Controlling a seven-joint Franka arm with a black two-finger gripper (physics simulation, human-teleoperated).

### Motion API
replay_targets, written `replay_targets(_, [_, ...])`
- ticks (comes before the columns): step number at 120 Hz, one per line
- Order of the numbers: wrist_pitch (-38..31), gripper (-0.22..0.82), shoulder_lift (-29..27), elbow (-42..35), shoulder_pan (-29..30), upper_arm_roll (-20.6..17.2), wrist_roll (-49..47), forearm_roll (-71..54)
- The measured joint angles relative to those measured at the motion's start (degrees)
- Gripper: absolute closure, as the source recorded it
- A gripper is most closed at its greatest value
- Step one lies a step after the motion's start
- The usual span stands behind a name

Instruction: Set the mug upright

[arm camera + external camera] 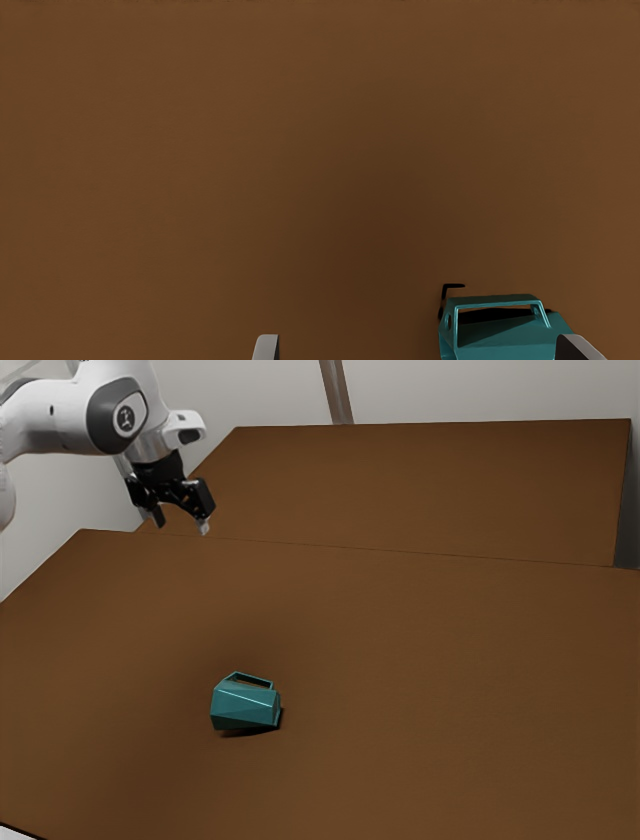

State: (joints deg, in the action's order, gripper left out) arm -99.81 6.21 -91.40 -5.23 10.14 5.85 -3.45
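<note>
The gripper (182, 528) hangs high above the table at the exterior view's upper left, well away from the mug. A teal faceted mug (245, 706) lies on its side on the brown table, its handle facing up and away from the exterior camera. In the wrist view the gripper (417, 347) has its two fingertips wide apart with nothing held between them. The mug (505, 345) appears below the hand, partly behind one fingertip, its handle loop toward the camera; part of its body is cut off by the picture's edge.
The brown table (430, 690) spreads around the mug on every side. Behind it stands a brown raised surface or panel (420, 490), with pale walls (480, 390) beyond.
</note>
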Motion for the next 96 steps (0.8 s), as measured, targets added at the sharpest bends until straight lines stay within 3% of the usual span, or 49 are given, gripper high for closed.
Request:
replay_targets(23, [-2.95,0.00,-2.19,-2.63,-0.66,1.24,0.19,1.20])
replay_targets(40, [-7.37,0.00,-10.09,-12.37,-0.90,2.23,0.00,2.46])
replay_targets(60, [-15.03,0.00,-15.55,-22.47,1.35,3.37,-0.84,6.68])
replay_targets(77, [-23.58,0.00,-17.98,-29.41,7.59,-0.29,-1.29,13.82])
replay_targets(96, [-33.01,0.01,-15.95,-32.91,8.62,-2.59,-1.09,25.76])
